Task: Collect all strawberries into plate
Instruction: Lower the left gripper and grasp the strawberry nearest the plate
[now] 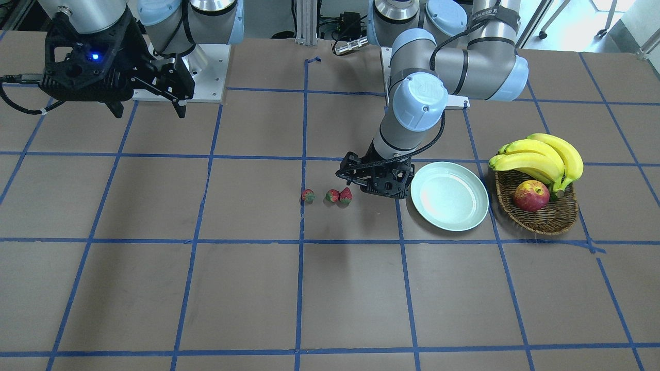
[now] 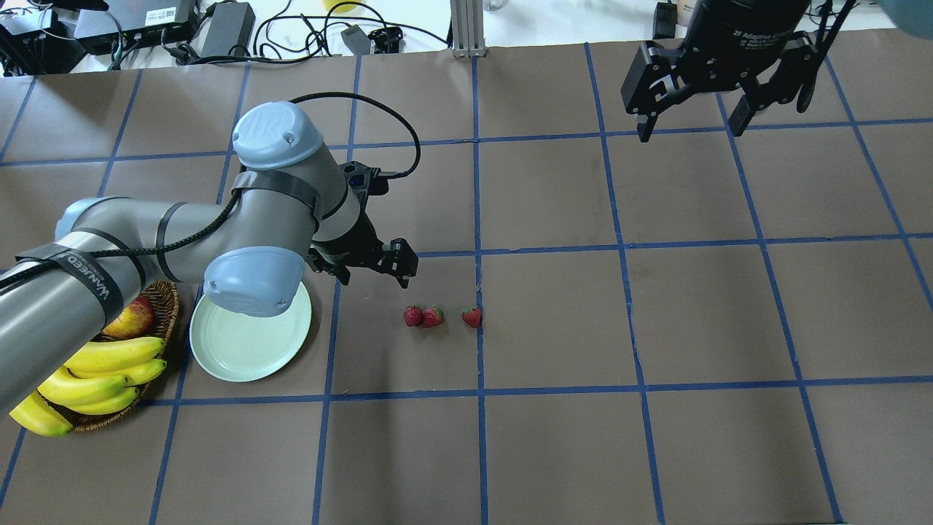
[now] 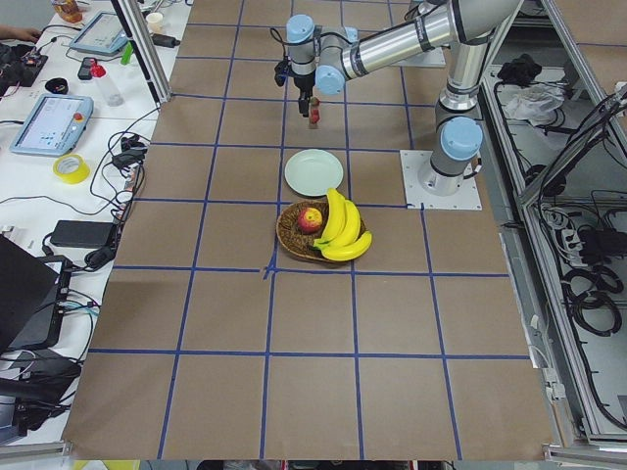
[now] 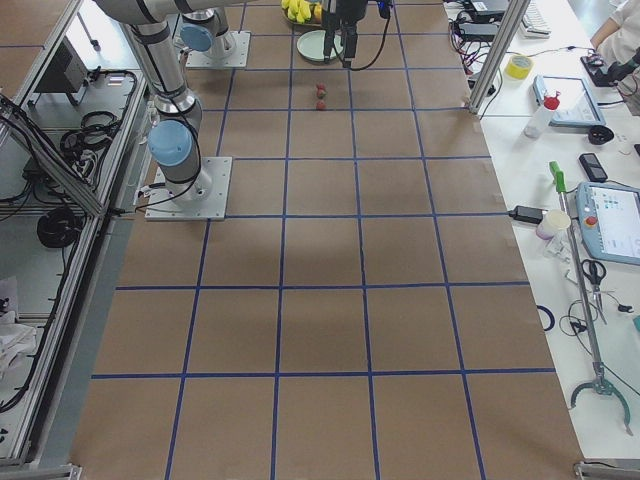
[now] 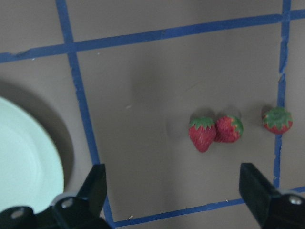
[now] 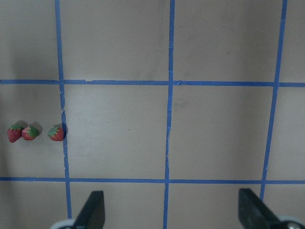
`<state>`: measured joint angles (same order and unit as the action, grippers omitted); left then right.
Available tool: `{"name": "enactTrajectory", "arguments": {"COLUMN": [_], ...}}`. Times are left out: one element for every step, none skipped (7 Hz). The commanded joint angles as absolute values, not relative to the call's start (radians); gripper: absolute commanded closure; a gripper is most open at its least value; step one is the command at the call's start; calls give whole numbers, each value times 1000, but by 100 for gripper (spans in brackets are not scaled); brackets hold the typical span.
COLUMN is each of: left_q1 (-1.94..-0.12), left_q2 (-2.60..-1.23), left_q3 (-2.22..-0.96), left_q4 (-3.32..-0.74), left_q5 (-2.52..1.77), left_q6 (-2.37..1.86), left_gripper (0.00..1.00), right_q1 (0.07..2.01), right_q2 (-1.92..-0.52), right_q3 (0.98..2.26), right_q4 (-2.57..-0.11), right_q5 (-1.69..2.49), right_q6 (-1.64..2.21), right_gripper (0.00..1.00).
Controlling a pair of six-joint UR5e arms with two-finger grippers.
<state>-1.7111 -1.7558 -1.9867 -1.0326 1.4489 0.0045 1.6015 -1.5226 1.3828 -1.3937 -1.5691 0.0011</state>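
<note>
Strawberries (image 2: pixel 433 316): qty 3, red w/ green caps. All on table (image 2: pixel 554 437), none in plate (image 2: pixel 240 357).
Layout: one row. Touching pair (image 5: pixel 202 134) is nearest the plate. Lone berry (image 5: pixel 277 119) sits just beside them, at edge of a blue tape line (image 5: pixel 282 71).

Left claw (image 5: pixel 174 191): fingers spread wide, nothing held. Hangs over table between plate & pair, apart from both. In wrist view the berries lie ahead of the fingertips, not between them.

Right claw (image 2: pixel 691 130): spread wide, nothing held, raised, well apart from all task items.

Other: basket (image 1: pixel 541 224) w/ apple (image 1: pixel 531 196) & bananas (image 1: pixel 541 154), on plate's far side from the berries.

Risks (judgement only):
1. Pair touching, so wide fingers may straddle both or land on the neighbour. Closing could pinch 2 at once or flick one across the table.
2. Berries small, rounded, tapered. An off-centre pinch may squirt one out, and it would prob. roll.
3. Lone berry is close, so a shoved neighbour could knock it too.
4. Plate rim is raised & near the claw. A low carry may clip it & push plate toward basket.
5. Plate is shallow. A release from too high may bounce a berry over the rim.
6. Left arm's elbow covers part of plate in overhead view, so drop spot is hard to check from there.
</note>
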Motion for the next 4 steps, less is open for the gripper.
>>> {"name": "enactTrajectory", "arguments": {"left_q1": [-1724, -1758, -1776, -1776], "left_q2": [-1795, -1811, -1828, -1838], "left_q3": [-2035, -2037, -2037, -2037], "left_q4": [-979, -968, -954, -954], "left_q5": [1436, 1437, 1439, 1439], "left_q6": [6, 6, 6, 6], "left_gripper": [0, 7, 8, 13], "right_q1": [1598, 1598, 1598, 1600], "right_q2": [-1529, -1531, -1529, -1531], "right_q3": [1420, 1433, 1433, 1437], "right_q4": [-1390, -1408, -1457, -1474], "right_q5": [-1559, -1555, -1557, -1557], "right_q6": [-72, -72, -74, -72], "right_gripper": [0, 0, 0, 0]}}
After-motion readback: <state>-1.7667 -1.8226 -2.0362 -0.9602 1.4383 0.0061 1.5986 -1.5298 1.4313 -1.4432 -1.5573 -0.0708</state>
